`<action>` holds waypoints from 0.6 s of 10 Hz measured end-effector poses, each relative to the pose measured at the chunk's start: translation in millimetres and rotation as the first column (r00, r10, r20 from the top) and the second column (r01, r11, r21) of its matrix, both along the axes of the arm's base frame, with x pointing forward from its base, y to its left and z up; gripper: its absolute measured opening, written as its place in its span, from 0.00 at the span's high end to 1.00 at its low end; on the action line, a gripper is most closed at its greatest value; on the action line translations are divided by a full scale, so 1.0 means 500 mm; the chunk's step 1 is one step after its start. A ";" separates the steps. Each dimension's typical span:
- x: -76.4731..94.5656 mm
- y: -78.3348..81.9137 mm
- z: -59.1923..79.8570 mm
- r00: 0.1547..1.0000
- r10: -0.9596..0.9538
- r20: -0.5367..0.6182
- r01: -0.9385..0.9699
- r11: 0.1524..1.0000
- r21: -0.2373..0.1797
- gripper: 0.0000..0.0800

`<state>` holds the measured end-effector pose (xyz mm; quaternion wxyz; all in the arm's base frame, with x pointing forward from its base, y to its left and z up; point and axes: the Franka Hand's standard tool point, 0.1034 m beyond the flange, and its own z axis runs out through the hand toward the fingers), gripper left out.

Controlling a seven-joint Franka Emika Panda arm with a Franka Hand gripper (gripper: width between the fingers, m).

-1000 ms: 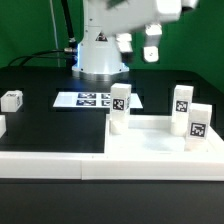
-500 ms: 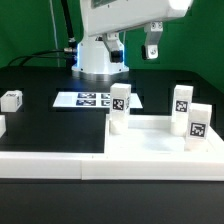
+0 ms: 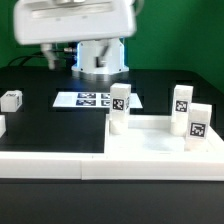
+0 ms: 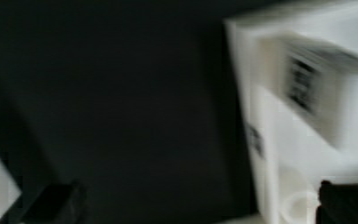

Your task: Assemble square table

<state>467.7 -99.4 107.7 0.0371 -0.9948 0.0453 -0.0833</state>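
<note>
The square table's white slab lies at the exterior view's front right. Three tagged white legs stand upright on it: one at its far-left corner and two at its right. Another leg lies on the black table at the left, and something white shows at the left edge. The arm's white hand is blurred, high at the top left, far from all parts. In the blurred wrist view my gripper is open and empty over dark table, beside a white tagged part.
The marker board lies flat in the middle of the black table. The robot base stands behind it. A long low white border wall runs along the front edge.
The arm's hand has swung from the top right to the top left of the exterior view and looms larger; its fingers still show below it. No part has moved.
</note>
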 end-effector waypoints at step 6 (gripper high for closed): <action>-0.056 -0.130 -0.020 0.961 0.276 -0.015 -0.276 0.958 -0.078 0.19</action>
